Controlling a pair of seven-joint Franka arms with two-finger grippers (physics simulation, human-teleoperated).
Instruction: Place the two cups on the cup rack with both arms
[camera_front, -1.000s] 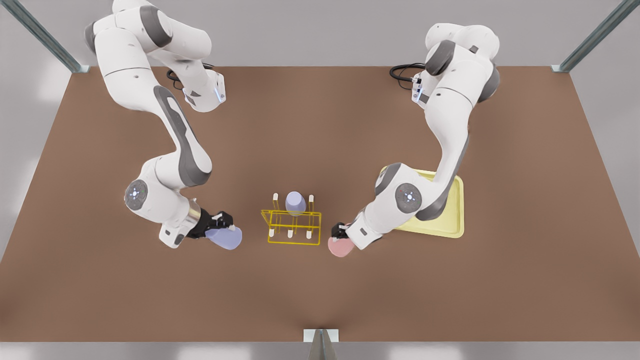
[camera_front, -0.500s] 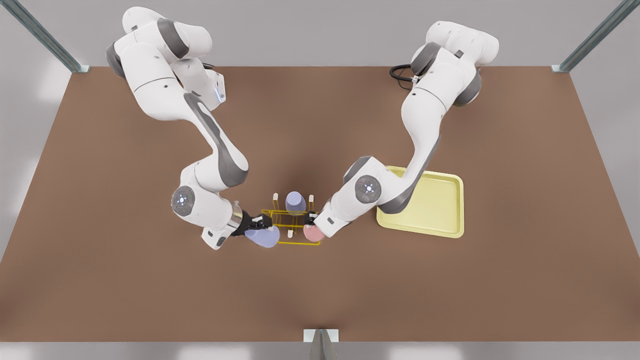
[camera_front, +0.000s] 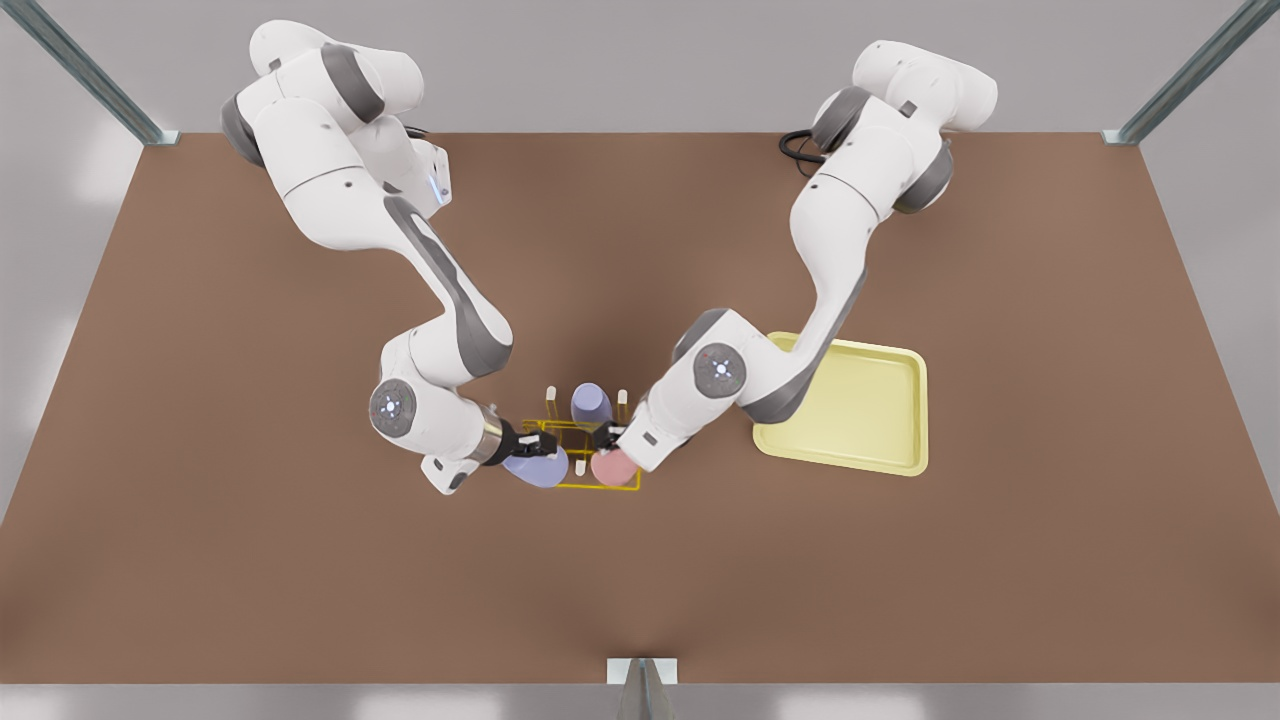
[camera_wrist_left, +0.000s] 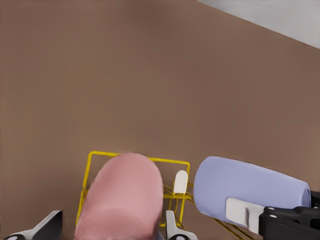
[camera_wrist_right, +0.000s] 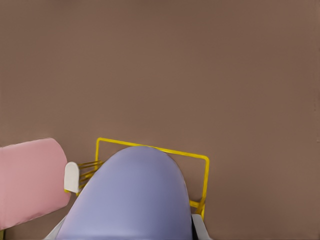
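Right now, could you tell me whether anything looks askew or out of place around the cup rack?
Nothing stands out. The left hand holds the pink cup and the right hand the lavender cup over the cup rack; another lavender cup sits on a peg.

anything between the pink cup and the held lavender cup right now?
One bare white-tipped peg of the cup rack stands between the pink cup and the held lavender cup, seen in the front view.

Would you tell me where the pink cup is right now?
In the front view, the pink cup is held by the left gripper over the cup rack's right end.
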